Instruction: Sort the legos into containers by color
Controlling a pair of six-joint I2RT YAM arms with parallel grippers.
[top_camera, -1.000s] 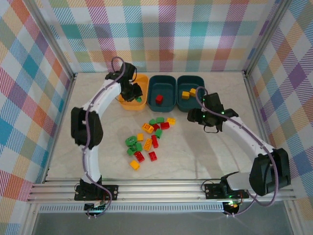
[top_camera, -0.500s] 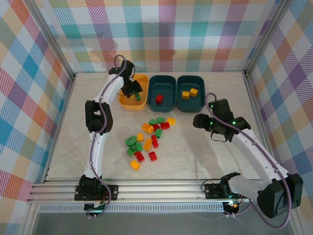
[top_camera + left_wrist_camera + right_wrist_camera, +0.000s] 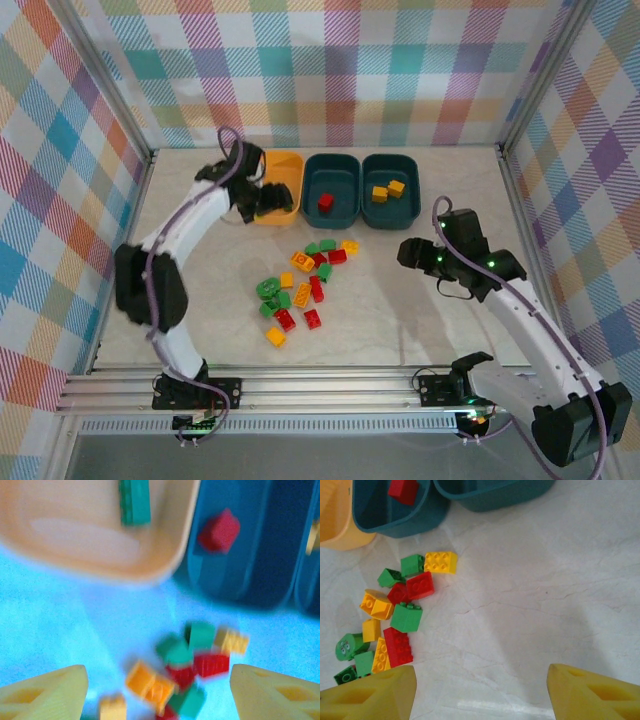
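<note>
Both pincers hang empty with their jaws spread wide. The left pincer (image 3: 266, 199) hovers at the near-left edge of the shallow orange-yellow plastic tub (image 3: 287, 172), in which one green brick (image 3: 134, 502) lies. The right pincer (image 3: 408, 251) hangs over the bare pale marbled desk (image 3: 420, 320), to the right of the loose pile of small green, red and yellow plastic bricks (image 3: 300, 285). The middle dark teal plastic tub (image 3: 335, 178) holds a single red brick (image 3: 325, 202) and the right dark teal plastic tub (image 3: 392, 212) holds two yellow bricks (image 3: 379, 193), so each tub's colour looks settled. The step in hand is probably a fresh pick from the pile. For the right pincer the best target seems to be the studded yellow brick (image 3: 440, 561) at the pile's far right corner. Its right and far sides are free, while a small green brick (image 3: 411, 564) touches its left side. The pincer should come straight down, centred on the brick, with the fingers straddling it where there is room. It should close fully before lifting, so the neighbours are not dragged along. The left pincer would do better with a green brick on the pile's near left side, well apart from the right arm. It should wait until it is steady, since its wrist view is blurred.
</note>
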